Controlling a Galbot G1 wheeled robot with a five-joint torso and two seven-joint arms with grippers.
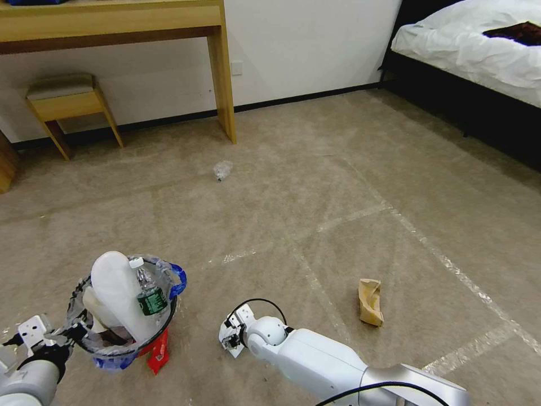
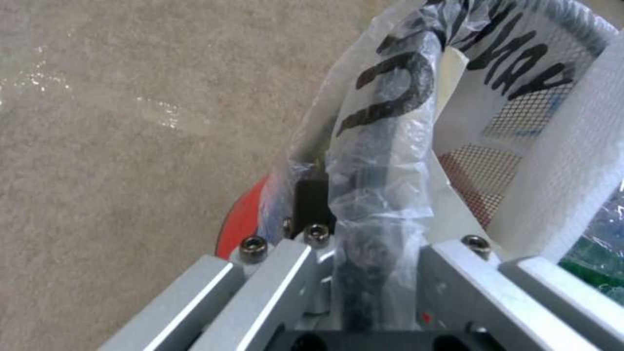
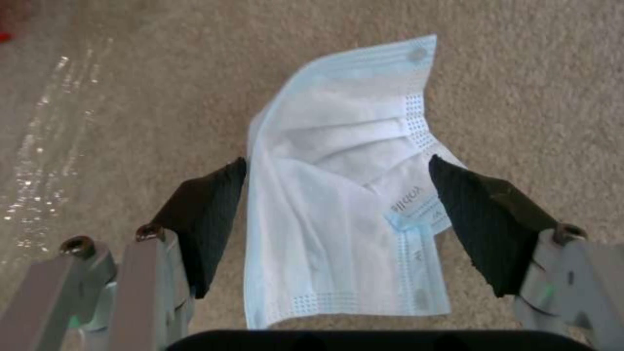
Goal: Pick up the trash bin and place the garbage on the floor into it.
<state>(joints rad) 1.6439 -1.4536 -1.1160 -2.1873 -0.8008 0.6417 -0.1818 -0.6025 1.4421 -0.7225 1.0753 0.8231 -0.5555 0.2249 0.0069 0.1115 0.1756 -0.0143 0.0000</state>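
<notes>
The trash bin point(image 1: 125, 332) hangs at the lower left, lined with a clear blue-edged bag. My left gripper point(image 1: 66, 334) is shut on its rim; the left wrist view shows the gripper point(image 2: 374, 243) clamped on the bag-wrapped rim point(image 2: 390, 107). A white slipper sole point(image 1: 115, 287) and a green-labelled bottle point(image 1: 149, 294) stand in the bin. A red wrapper point(image 1: 159, 351) shows at the bin's lower edge. Low over the carpet, my right gripper point(image 1: 230, 334) is open. In the right wrist view that gripper point(image 3: 336, 161) straddles a light-blue face mask point(image 3: 344, 204) lying flat, with the black pads point(image 3: 208, 214) on either side.
A brown cardboard scrap point(image 1: 371, 301) lies on the carpet to the right. A clear plastic scrap point(image 1: 222, 170) lies farther off near a wooden desk leg point(image 1: 224, 79). A stool point(image 1: 67, 101) stands at the back left and a bed point(image 1: 473, 51) at the back right.
</notes>
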